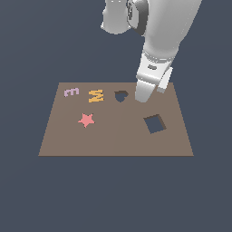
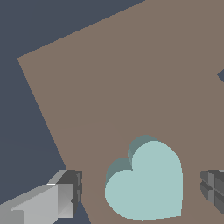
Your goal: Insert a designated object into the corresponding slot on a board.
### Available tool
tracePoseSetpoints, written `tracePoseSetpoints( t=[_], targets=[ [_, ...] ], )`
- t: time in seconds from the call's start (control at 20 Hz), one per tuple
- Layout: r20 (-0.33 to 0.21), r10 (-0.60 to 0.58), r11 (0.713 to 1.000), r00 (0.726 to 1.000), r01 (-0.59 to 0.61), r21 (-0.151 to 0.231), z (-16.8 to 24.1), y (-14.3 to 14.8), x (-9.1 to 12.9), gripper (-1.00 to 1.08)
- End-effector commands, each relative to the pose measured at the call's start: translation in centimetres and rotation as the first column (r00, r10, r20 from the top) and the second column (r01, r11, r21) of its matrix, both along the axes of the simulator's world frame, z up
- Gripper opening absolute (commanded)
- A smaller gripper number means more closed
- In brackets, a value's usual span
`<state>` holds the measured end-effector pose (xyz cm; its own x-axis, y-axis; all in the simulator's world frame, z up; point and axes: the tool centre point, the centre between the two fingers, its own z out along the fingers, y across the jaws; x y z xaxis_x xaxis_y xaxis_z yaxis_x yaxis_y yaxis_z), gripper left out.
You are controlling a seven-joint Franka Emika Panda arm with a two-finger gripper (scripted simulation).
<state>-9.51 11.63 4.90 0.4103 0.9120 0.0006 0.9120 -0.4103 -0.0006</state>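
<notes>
1. Wrist view: gripper point(image 2: 142, 192) with fingers point(image 2: 61, 194) spread wide, one on each side of the heart point(image 2: 146, 183). Gaps show between heart and each pad; neither touches it.
2. Heart is pale teal, lies flat on the board point(image 2: 109, 87), between the fingers, roughly centred in the gap. Its side wall shows on the lobe side.
3. Only the wrist view shows the heart. In the exterior view the arm's hand point(image 1: 152, 79) covers that spot, so heart and fingertips are hidden there.
4. Exterior view: hand hangs low over the board's point(image 1: 113, 140) far part, tilted a little. Finger spread cannot be read from this view.
5. Just beside the hand, to the exterior view's left: the slot point(image 1: 121, 95), dark, heart-shaped, with nothing in it. Wrist view does not show the slot.
6. Nearer the camera than the hand, slightly to the exterior view's right: square hole point(image 1: 155, 123), rotated, dark. A dark notch at the wrist view's edge point(image 2: 221, 75) may be its corner; cannot tell.
7. Further from the fingers, past the slot: orange M point(image 1: 96, 95), then pale lilac E point(image 1: 71, 92) by the board's far corner. Red star point(image 1: 86, 120) sits nearer the camera than the M. None of these appear in the wrist view.
8. Wrist view beyond the heart: bare brown board, then its edge and the dark blue floor point(image 2: 43, 26).
</notes>
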Motion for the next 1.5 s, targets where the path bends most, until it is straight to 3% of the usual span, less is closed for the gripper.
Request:
tracePoseSetpoints(
  t=[0.0, 0.75, 0.8, 1.45],
  targets=[
    [0.001, -0.002, 1.0, 1.0, 0.002, 0.0, 0.0, 0.0, 0.0, 1.0],
    [0.0, -0.009, 1.0, 1.0, 0.009, -0.001, -1.9, -0.1, 0.1, 1.0],
    [0.0, -0.009, 1.0, 1.0, 0.009, -0.001, -1.9, -0.1, 0.1, -1.0],
    [0.0, -0.01, 1.0, 1.0, 0.01, -0.001, -1.5, -0.1, 0.1, -1.0]
  ],
)
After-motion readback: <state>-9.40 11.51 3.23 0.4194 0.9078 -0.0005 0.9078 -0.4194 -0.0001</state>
